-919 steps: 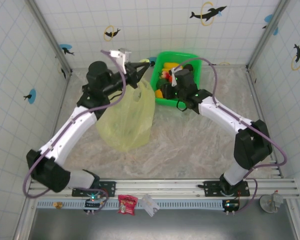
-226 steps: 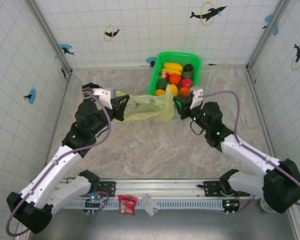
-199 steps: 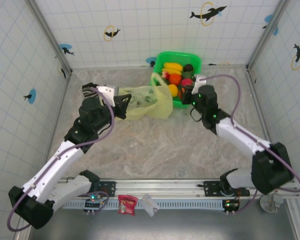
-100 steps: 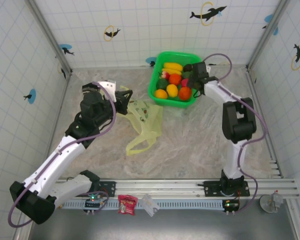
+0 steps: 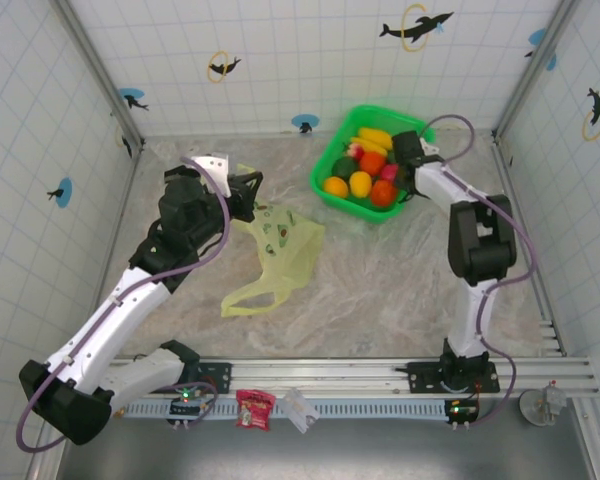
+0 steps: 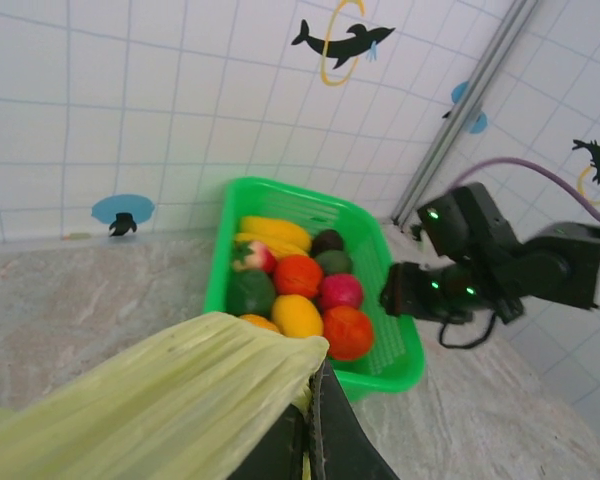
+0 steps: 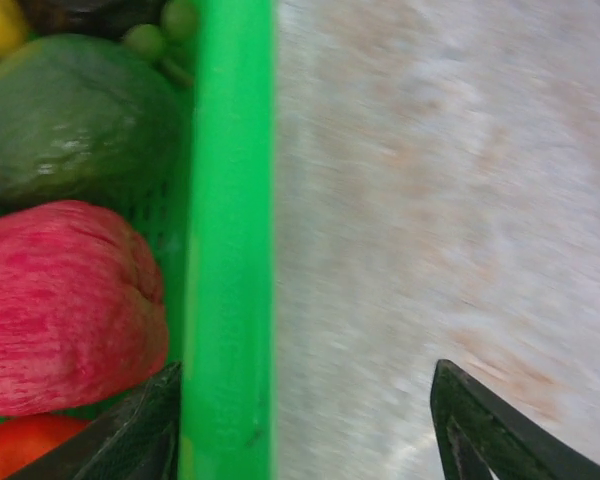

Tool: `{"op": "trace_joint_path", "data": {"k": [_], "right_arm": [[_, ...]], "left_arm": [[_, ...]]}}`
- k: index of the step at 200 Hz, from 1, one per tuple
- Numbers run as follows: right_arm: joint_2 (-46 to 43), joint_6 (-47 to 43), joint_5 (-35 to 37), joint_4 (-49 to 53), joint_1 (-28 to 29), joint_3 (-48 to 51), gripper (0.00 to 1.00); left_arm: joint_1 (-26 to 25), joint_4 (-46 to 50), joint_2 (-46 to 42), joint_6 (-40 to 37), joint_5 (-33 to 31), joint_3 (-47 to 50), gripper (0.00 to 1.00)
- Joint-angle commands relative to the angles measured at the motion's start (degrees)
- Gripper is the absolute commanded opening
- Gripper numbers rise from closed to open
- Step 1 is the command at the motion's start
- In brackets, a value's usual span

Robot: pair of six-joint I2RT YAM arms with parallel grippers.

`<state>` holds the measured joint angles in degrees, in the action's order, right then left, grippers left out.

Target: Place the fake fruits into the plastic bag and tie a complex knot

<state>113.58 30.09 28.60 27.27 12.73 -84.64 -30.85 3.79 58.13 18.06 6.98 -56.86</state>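
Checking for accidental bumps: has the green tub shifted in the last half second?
Yes. The green tub has slid right and turned at an angle, leaving a gap to the blue wall sticker that its left corner sat beside.

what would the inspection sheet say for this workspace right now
surface: marbled table, no spills seen
job's things: plastic bag limp on the table, handles untied; fake fruits in the green tub
clutter: red packet and clear wrapper by the near rail
grippers: left gripper shut on the bag's edge; right gripper open, jaws astride the tub's wall
cables: purple cables loop off both arms, no snag seen
surroundings: tiled walls with dolphin stickers
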Motion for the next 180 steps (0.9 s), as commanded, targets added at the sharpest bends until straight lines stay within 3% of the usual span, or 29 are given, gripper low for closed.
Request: {"op": "trace_joint_path", "data": {"k": [1, 23, 47, 83, 92, 109, 116, 123, 137, 143, 180], "right_arm": [[-9.01, -0.56, 6.96, -0.6, -4.09, 9.69, 0.65], [-14.78, -1.84, 10.83, -3.2, -8.39, 18.97, 0.67], [-19.0, -2.57, 11.63, -3.98, -13.02, 21.72, 0.7], [-24.45, -10.21, 8.65, -9.77, -8.34, 21.07, 0.71], [-25.04, -10.57, 4.78, -11.48, -7.25, 21.04, 0.65], [-24.37, -9.4, -9.23, -15.14, -6.06, 20.73, 0.41], [-23.54, -8.04, -13.11, -16.7, -5.35, 20.26, 0.4], [-22.31, -7.04, -15.71, -17.76, -4.29, 19.31, 0.44], [-17.69, -4.23, -17.06, -15.53, -2.31, 13.55, 0.67], [-15.25, -2.73, -16.77, -13.66, -1.58, 10.2, 0.73], [1.42, 4.68, -8.82, 1.32, 0.88, -13.19, 0.74]], "left_arm": [[0.0, -0.7, -0.29, 0.9, -1.42, -1.85, 0.0], [0.02, -0.98, 0.05, 0.92, -1.71, -2.02, 0.0], [0.05, -1.33, 1.47, 1.05, -1.27, -2.68, 0.0], [0.0, -1.57, 4.17, 1.97, -0.54, -3.96, 0.0], [0.07, -1.53, 4.73, 2.13, -0.75, -4.04, 0.0], [0.02, -1.72, 5.7, 2.38, -0.45, -4.39, 0.0], [0.0, -1.77, 6.17, 2.47, -0.27, -4.64, 0.0], [0.0, -1.78, 6.58, 2.56, -0.08, -4.98, 0.0], [0.05, -1.88, 7.4, 2.66, 0.09, -5.5, 0.0], [0.0, -1.77, 7.73, 2.76, -0.03, -5.69, 0.0], [0.01, -2.28, 8.8, 3.64, 0.48, -6.24, 0.0]]}}
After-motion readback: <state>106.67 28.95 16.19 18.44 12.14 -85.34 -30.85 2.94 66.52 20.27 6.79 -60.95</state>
